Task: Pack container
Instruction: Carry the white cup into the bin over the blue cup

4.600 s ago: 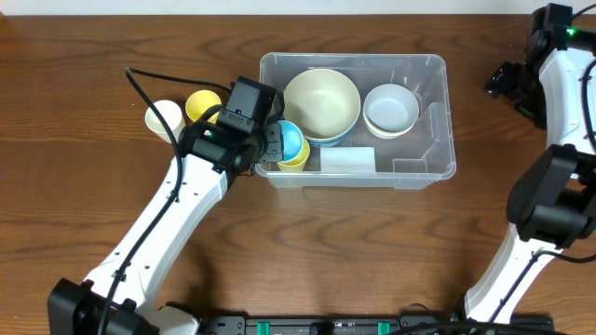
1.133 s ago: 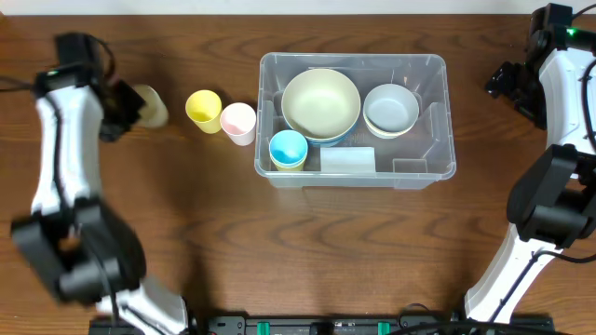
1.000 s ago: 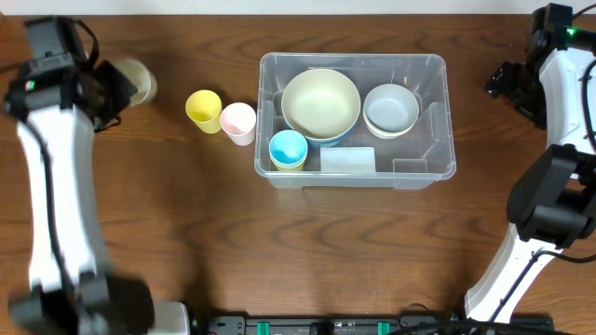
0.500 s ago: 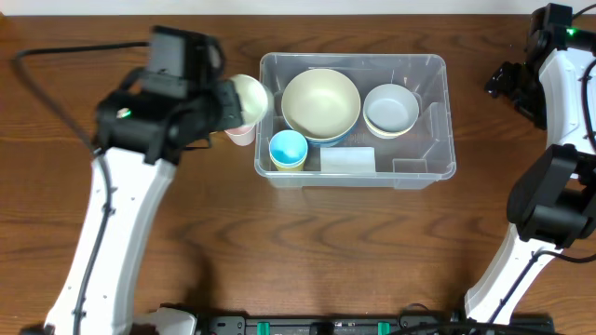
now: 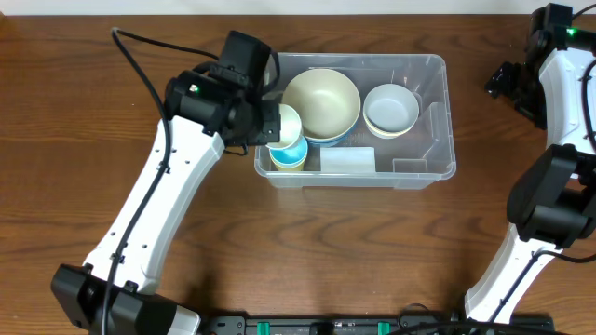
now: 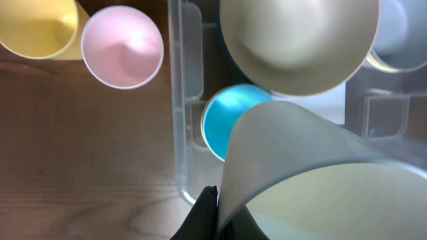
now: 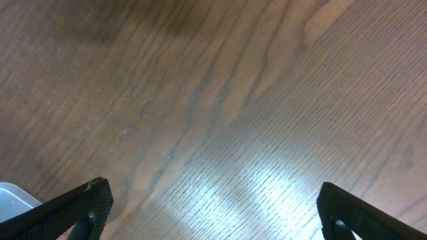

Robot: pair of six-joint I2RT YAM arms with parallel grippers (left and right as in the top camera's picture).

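Left end effector [image 5: 267, 126] is gripping a cream cup [image 5: 285, 123] over the left end of the container [image 5: 354, 60], which is sitting on the wooden surface [image 5: 372, 242]. The cup is hanging above the blue cup [image 5: 292, 155]. Next call, I'd say: lowering to nest it, then releasing. Right end effector [image 7: 210, 212] is gaping wide, well right of the container.

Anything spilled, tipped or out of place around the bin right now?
Nothing stands out. The left gripper holds a cream cup tilted over the blue cup in the container; the pink cup and yellow cup stand beside it, unpacked.

Overhead looks straight down over the whole worktop [image 5: 326, 242]. Left wrist closely shares the container [image 6: 179, 100]. Right wrist faces mostly worktop.
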